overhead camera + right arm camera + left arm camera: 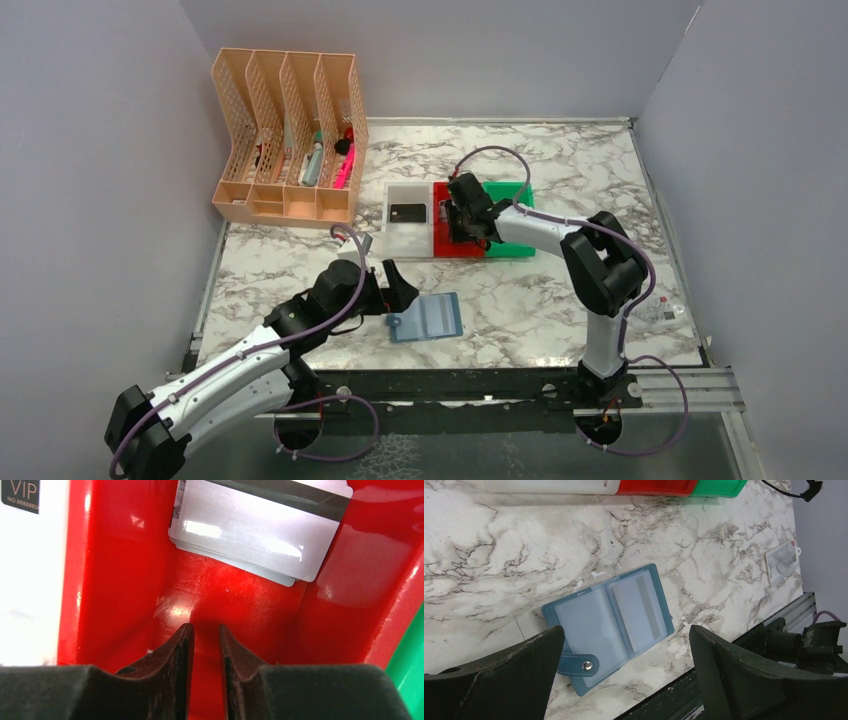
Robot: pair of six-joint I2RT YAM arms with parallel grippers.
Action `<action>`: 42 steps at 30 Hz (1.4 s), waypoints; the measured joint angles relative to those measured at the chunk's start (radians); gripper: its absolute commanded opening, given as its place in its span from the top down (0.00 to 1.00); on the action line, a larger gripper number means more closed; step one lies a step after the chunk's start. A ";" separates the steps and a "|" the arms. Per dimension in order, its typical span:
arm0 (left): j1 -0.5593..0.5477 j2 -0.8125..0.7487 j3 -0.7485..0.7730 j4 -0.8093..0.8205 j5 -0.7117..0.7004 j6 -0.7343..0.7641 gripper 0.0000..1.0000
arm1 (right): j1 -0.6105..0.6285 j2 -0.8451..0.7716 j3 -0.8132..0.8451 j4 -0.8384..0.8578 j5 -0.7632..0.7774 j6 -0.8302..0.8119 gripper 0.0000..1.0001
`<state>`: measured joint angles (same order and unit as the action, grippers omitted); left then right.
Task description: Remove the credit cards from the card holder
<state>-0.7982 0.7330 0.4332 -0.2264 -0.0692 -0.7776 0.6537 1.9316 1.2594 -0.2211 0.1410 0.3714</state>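
Sliding is the thing to be feared here. The card holder (609, 625) is laid open and flat on the marble surface (499, 555), just beside the left jaws. If a card is pulled and the holder is not pinned down, the whole holder could be dragged along. 1 pale card (639, 612) with a grey stripe is seen in its right clear pocket. It is thin and tucked in, so it could be bent or missed.

The left arm (250, 360) is stretched low toward the holder. Its jaws are spread wide and nothing is held.

The right arm (560, 235) is reached across to the red bin (125, 580), with the wrist tipped down. Its jaws are almost closed, only a thin gap is left, and nothing is held. Silver cards (260, 535) are lying in that bin. 1 black card (407, 213) is lying in the white bin (410, 243).
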 measured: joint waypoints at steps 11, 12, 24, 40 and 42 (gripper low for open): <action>0.000 -0.018 -0.012 0.000 -0.003 -0.008 0.01 | 0.000 0.058 0.081 -0.029 0.080 0.027 0.71; 0.000 -0.018 -0.012 0.000 -0.003 -0.008 0.01 | 0.000 0.069 0.091 -0.029 0.089 0.029 0.71; 0.000 -0.019 -0.014 0.000 -0.003 -0.008 0.01 | 0.000 0.127 0.159 -0.036 0.164 0.038 0.69; 0.000 -0.017 -0.018 0.000 -0.003 -0.011 0.01 | -0.001 0.137 0.176 -0.039 0.189 0.138 0.65; 0.000 -0.017 -0.021 0.000 -0.003 -0.012 0.01 | -0.001 0.137 0.176 -0.039 0.190 0.154 0.64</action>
<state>-0.7982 0.7162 0.4118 -0.2260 -0.0719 -0.7895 0.6525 2.0686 1.4353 -0.2596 0.3309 0.5251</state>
